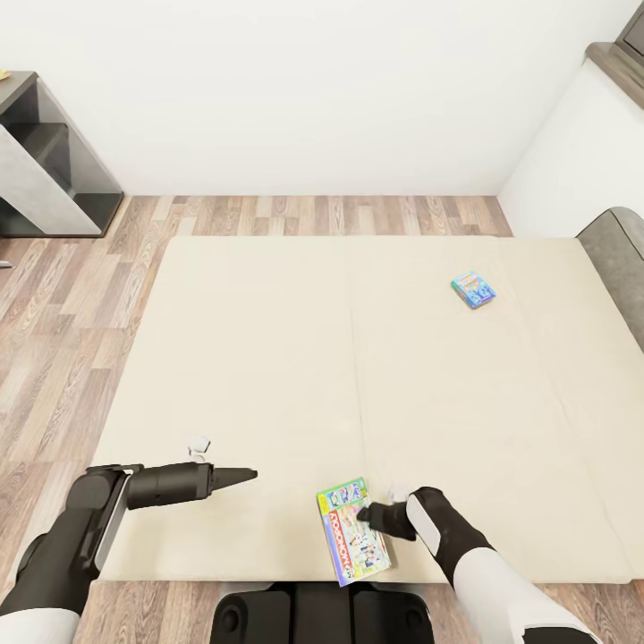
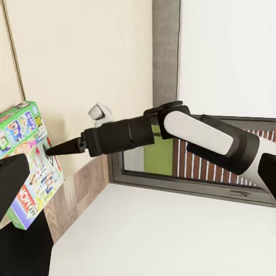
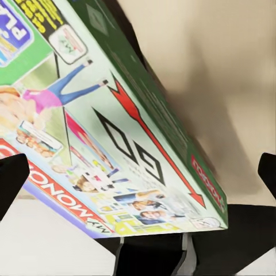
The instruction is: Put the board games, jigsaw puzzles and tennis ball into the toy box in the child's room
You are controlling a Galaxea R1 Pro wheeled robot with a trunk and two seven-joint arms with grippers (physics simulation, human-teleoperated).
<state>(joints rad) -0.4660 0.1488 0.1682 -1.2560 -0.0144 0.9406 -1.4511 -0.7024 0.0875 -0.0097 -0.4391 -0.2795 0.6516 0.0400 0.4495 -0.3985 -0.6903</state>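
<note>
Right now the right gripper (image 1: 365,513) is hovering spread open against the long edge of the green board game (image 1: 352,531), which is lying flat on the bed (image 1: 268,358) directly before its fingers. Probably light, stiff and slick, the box is asking for a pinch across that edge.

Bright, even, flat render light w/ soft shadow under the board game (image 3: 132,144), sharp focus, no glare.

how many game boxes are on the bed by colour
Green board game box, at the near edge of the bed by the right gripper: 1
Blue game box, farther away on the mattress: 1
Total: 2
</note>
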